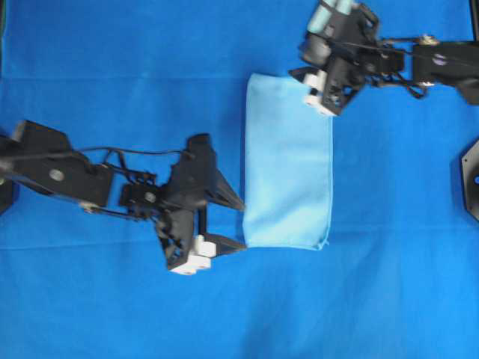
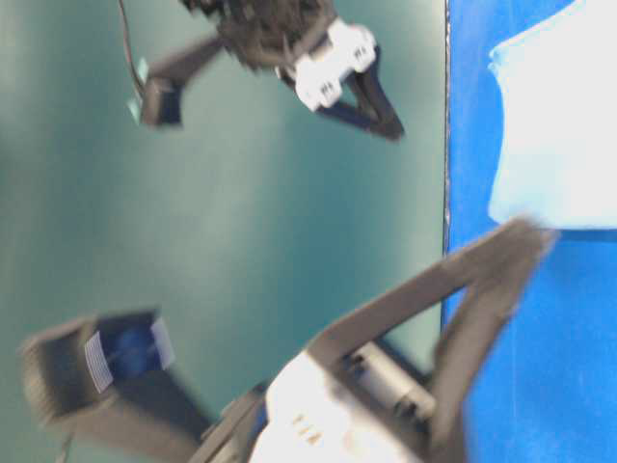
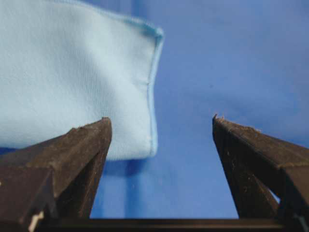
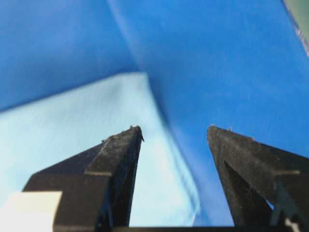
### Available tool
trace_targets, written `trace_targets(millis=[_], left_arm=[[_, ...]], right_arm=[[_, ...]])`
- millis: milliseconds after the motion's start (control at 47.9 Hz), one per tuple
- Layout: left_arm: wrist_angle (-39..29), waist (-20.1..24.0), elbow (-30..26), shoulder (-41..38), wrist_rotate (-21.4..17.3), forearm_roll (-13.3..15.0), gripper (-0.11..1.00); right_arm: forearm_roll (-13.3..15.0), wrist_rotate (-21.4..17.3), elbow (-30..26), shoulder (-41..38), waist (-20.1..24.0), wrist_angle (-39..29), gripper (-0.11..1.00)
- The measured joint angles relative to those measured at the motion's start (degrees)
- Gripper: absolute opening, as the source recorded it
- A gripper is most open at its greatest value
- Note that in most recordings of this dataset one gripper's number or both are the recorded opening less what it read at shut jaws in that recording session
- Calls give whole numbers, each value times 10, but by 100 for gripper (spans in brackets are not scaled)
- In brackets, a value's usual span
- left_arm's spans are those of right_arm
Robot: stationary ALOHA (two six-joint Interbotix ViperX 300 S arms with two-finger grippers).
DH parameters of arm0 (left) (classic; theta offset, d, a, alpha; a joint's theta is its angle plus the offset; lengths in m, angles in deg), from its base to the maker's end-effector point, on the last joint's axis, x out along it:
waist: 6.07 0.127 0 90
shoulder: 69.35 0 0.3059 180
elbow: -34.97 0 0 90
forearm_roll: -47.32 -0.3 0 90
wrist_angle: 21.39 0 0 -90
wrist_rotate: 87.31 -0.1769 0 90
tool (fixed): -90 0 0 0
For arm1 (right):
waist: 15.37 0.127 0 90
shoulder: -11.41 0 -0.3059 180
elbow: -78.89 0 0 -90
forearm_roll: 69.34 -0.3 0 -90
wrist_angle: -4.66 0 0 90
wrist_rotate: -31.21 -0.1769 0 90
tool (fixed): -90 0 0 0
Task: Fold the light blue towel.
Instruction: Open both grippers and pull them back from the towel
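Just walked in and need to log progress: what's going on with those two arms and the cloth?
Two robot arms are folding the light blue towel. It lies flat on the blue table covering as a tall narrow rectangle, apparently folded in half. Neither arm holds it: the left gripper is open beside its lower left corner, and the right gripper is open at its upper right corner.
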Motion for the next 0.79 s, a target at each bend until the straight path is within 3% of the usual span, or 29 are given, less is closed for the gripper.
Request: trace_targets(millis=[271, 501, 647, 793], left_arm=[[53, 30, 60, 55, -18, -3, 78], [138, 46, 115, 87, -79, -3, 77], [181, 53, 149, 102, -93, -4, 77], [191, 62, 156, 105, -92, -3, 77]], right_arm=[[-24, -3, 126, 175, 41, 33, 60], [-48, -3, 225, 325, 92, 83, 60], [-68, -3, 269, 351, 100, 121, 60], [-70, -3, 272, 343, 101, 134, 60]])
